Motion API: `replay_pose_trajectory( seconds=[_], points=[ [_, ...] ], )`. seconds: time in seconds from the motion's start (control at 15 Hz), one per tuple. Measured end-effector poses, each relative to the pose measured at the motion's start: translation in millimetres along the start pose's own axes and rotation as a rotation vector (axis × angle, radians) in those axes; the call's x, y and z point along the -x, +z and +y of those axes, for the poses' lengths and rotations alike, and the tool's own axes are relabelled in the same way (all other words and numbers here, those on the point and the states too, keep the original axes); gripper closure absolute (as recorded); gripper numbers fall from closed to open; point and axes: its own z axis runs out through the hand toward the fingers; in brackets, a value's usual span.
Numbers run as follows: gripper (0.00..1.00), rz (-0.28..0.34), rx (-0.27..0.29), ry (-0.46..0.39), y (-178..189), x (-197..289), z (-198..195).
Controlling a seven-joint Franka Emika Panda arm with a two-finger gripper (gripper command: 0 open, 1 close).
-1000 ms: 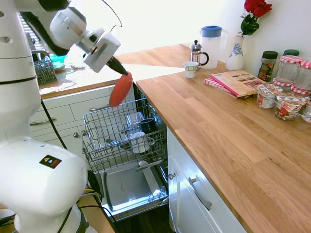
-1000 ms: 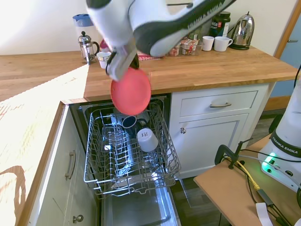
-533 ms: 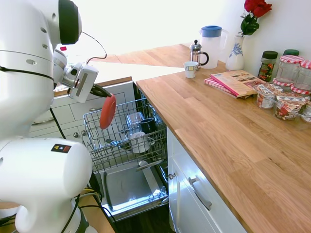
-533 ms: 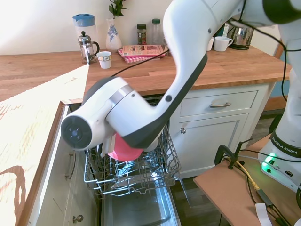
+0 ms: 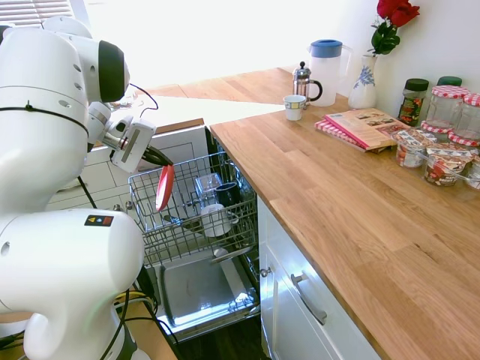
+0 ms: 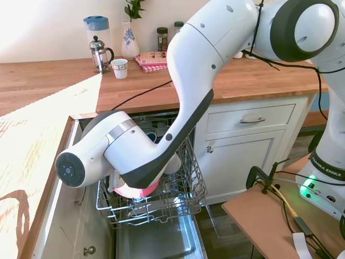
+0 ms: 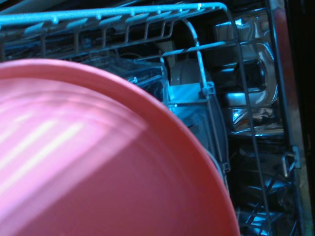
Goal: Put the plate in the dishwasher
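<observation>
The gripper [image 5: 156,157] is clamped on the plate's [image 5: 165,187] top edge, holding it upright over the near side of the rack [image 5: 225,229]. Lower it straight between the wires, clear of the white cup [image 5: 213,220] beyond.

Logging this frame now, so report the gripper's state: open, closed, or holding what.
Gripper: closed on the top edge of the plate, holding it on edge inside the dishwasher rack.
</observation>
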Motion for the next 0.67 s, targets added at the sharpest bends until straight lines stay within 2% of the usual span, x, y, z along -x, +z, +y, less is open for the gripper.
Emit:
replay_pose_trajectory(
  seconds=[0.4, 0.47, 0.67],
  points=[
    [1.00, -0.081, 0.010, -0.071, -34, 43, -4],
    [0.00, -0.111, 0.010, -0.087, -31, 50, -5],
    [0.00, -0.211, 0.047, -0.139, -7, 50, -5]
  ],
)
